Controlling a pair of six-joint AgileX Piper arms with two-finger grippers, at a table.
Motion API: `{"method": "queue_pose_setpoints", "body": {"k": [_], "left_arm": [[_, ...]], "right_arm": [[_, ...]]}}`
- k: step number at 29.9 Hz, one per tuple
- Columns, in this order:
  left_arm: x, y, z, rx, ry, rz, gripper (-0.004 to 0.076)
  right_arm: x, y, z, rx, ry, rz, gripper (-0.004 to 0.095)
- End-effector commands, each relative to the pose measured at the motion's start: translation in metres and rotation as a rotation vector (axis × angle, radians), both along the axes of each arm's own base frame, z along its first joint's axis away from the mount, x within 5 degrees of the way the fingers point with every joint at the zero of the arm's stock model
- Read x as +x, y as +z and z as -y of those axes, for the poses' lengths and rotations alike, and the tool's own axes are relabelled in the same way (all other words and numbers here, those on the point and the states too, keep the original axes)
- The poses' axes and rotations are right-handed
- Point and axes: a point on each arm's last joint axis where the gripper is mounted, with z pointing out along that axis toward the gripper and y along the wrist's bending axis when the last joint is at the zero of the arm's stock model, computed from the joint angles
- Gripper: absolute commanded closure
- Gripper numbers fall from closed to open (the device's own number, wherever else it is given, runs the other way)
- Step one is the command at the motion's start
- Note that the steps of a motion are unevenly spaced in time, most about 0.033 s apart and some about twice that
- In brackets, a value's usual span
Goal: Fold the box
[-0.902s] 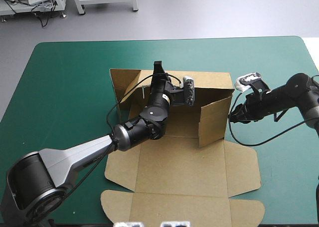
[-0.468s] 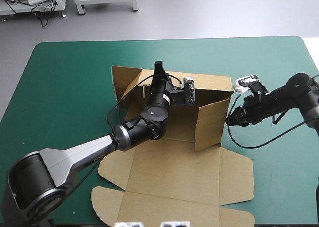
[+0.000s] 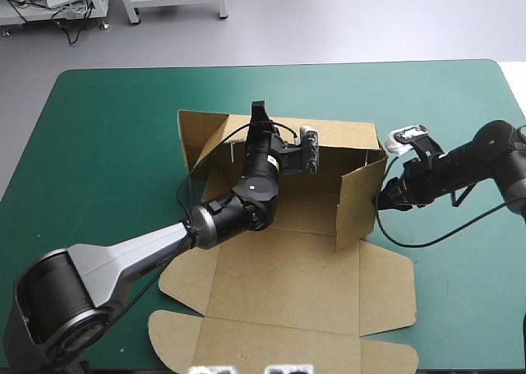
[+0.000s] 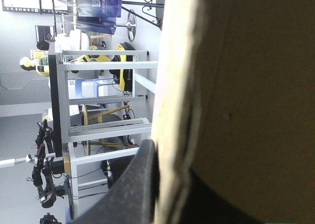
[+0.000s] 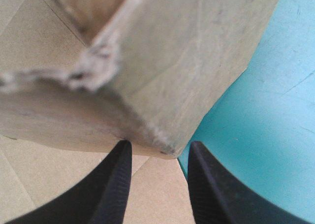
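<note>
Now left fingers [image 4: 133,184] pinch the box [image 3: 288,283] — right fingers [image 5: 115,184] spread, a wall corner just ahead.

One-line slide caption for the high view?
Mid-fold: left gripper shut on the brown box at its raised back wall; right gripper open at the upright side wall.

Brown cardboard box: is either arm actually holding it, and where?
The left gripper holds the brown cardboard box by its raised far wall's top edge. The right gripper has open jaws at the side wall's corner, gripping nothing.
</note>
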Motion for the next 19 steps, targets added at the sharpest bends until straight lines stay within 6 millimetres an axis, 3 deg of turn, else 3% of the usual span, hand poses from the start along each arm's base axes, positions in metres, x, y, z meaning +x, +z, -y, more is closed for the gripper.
{"method": "queue_pose_setpoints", "body": {"k": [1, 9, 19], "left_arm": [[-0.004, 0.022, -0.008, -0.06, 0.051, 0.038, 0.0734], [-0.003, 0.024, -0.007, -0.049, 0.035, 0.064, 0.0734], [-0.002, 0.03, -0.005, -0.119, 0.032, 0.119, 0.0734]], "right_arm": [[-0.008, 0.019, -0.005, 0.049, 0.018, 0.037, 0.0557], [-0.004, 0.027, -0.013, 0.151, 0.053, 0.124, 0.0556], [0.008, 0.031, -0.01, 0.155, -0.051, 0.231, 0.0555]]}}
